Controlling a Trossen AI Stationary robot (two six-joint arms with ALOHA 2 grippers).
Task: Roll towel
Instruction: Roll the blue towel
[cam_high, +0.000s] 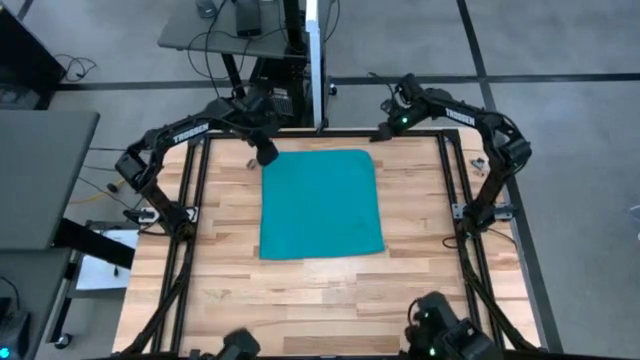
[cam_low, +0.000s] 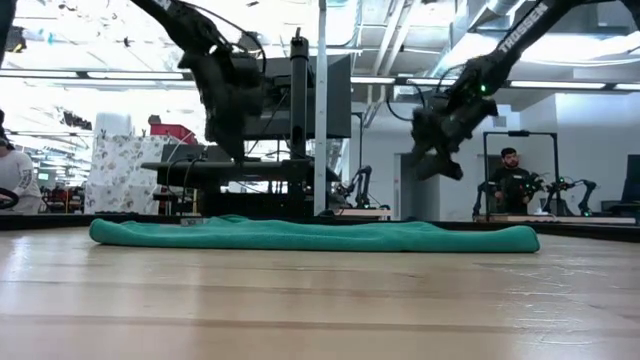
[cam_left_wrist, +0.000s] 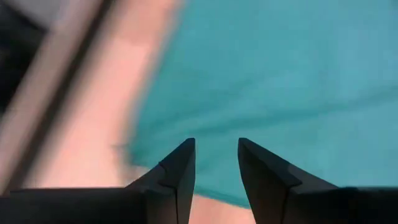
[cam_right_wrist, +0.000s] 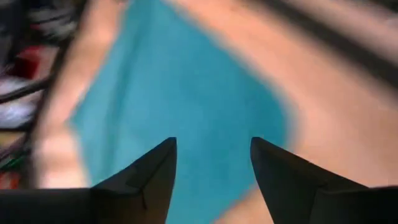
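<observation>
I have the towel (cam_high: 321, 204) lying flat on the wooden table (cam_high: 300, 290), a teal sheet spread out with no roll started. From the low view it reads as a low, slightly rumpled band of cloth (cam_low: 310, 235) resting on the boards.

My left gripper (cam_high: 265, 152) hangs just above the towel's far left corner. In its wrist view the two dark fingers (cam_left_wrist: 177, 171) stand apart with a clear gap between them, nothing held, and the teal cloth fills the space just ahead of and beneath the tips, with bare wood off to one side. In the low view this gripper (cam_low: 238, 150) is above the cloth, not touching it.

My right gripper (cam_high: 383, 131) sits near the far right corner, just beyond the towel's far edge and off the cloth. Its fingers (cam_right_wrist: 149, 174) are spread wide and empty, and the towel's corner lies ahead of them with wood around it. In the low view it (cam_low: 435, 165) hangs at about the same height above the towel as the left one.

The only writing I can read is white "TROSSEN" lettering along the left arm (cam_high: 190, 131) and on the right arm (cam_low: 520, 30). I cannot make out any tag on the towel.
</observation>
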